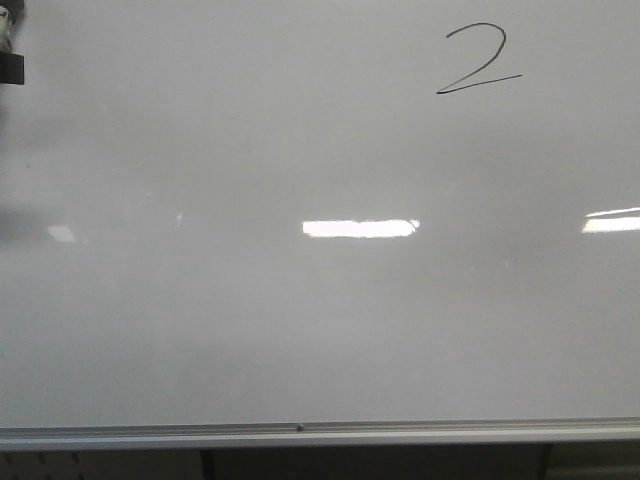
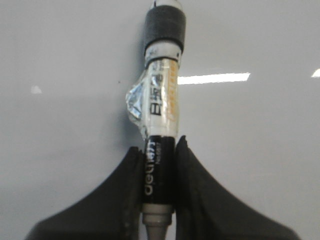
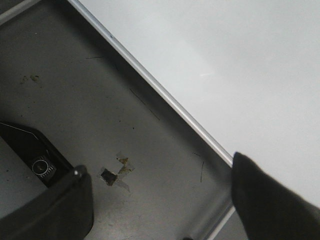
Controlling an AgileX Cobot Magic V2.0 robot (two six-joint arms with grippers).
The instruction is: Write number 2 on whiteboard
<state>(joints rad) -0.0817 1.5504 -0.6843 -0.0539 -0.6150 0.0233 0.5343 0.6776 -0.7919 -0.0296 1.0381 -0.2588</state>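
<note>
- The 2 is a thin black mark on the board, drawn high up toward the robot's right side. It stands upright. Its top is a curve, and its long bottom line slants, higher at the right end.
- The board fills nearly the whole front view. A silver frame runs along its bottom edge. Bright light spots shine on the board lower down than the 2.
- The left gripper is squeezed tight on a pen. The pen sits between the two black fingers and sticks straight out past them, long and thin, pointing away from the wrist. Its far end has a black band. Crinkly clear tape is stuck on the pen's white middle part.
- In the front view only a dark bit of this pen shows at the far left edge, well apart from the 2.
- The right gripper is spread wide, with nothing between its fingers. It hangs over the board's frame and a dark grey floor, which has a scrap of tape on it.
</note>
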